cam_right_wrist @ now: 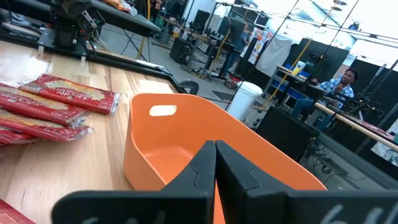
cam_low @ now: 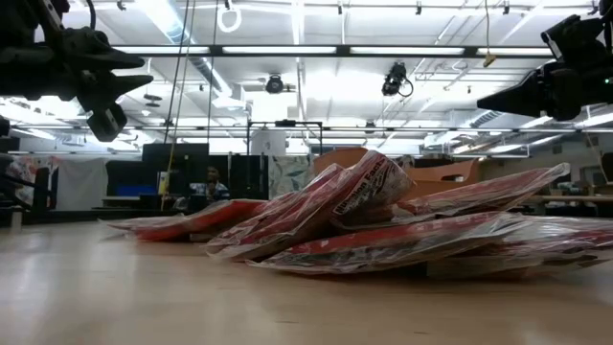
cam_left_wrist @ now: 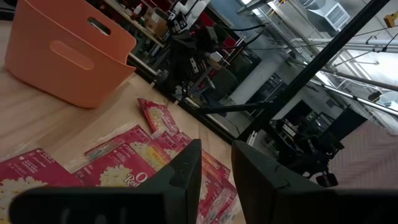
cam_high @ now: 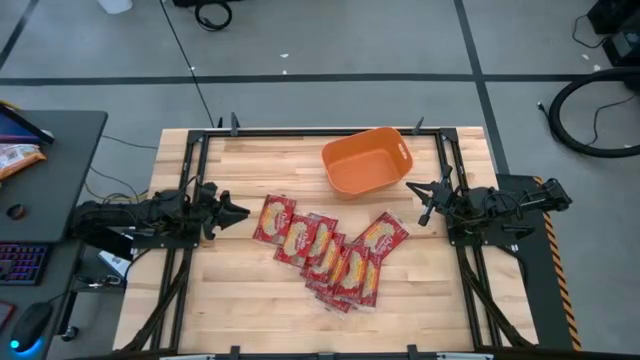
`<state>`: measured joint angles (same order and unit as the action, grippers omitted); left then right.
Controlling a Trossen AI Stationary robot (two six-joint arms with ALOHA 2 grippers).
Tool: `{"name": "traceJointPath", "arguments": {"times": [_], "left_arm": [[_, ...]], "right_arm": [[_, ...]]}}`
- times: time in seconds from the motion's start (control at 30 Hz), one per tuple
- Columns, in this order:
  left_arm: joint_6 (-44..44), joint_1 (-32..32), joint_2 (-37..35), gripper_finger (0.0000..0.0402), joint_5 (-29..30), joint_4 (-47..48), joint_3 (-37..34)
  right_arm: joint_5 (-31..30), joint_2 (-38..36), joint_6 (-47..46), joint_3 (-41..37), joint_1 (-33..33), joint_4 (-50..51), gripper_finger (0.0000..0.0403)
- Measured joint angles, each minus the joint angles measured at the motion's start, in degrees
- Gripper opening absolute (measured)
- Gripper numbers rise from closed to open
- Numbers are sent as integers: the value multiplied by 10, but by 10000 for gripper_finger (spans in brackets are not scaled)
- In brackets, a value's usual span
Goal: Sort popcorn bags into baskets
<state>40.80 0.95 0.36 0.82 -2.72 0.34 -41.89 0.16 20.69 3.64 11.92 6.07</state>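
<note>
Several red foil popcorn bags point(cam_high: 325, 248) lie flat and overlapping in a heap on the wooden table's middle; they also show in the low view point(cam_low: 364, 220) and in both wrist views point(cam_left_wrist: 124, 168) point(cam_right_wrist: 56, 99). The orange basket point(cam_high: 367, 160) stands empty near the far edge, right of centre point(cam_left_wrist: 62, 56) point(cam_right_wrist: 186, 143). My left gripper point(cam_high: 240, 211) point(cam_left_wrist: 217, 162) hovers left of the heap with its fingers slightly open. My right gripper point(cam_high: 420, 196) point(cam_right_wrist: 216, 163) hovers right of the heap, near the basket's right end, and is shut. Both are above the table point(cam_low: 115, 96) point(cam_low: 488, 101).
Dark frame rails point(cam_high: 190, 180) run along the table's left, right and far sides. A grey desk point(cam_high: 60, 150) to the left carries a keyboard and an orange-and-white snack bag point(cam_high: 15, 158). Bare wood point(cam_high: 250, 310) lies near the table's near edge. A seated person point(cam_right_wrist: 345, 84) shows far off.
</note>
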Motion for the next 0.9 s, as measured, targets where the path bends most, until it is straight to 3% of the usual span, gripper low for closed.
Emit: {"name": "traceJointPath", "arguments": {"times": [0.53,0.73,0.9], "left_arm": [[-2,0,0,94,5,-1,0],[-7,0,2,94,136,-9,0],[-88,-2,33,94,206,-16,0]], "right_arm": [[0,0,0,0,0,0,16],[0,0,0,0,0,0,16],[0,0,0,0,0,0,16]]}}
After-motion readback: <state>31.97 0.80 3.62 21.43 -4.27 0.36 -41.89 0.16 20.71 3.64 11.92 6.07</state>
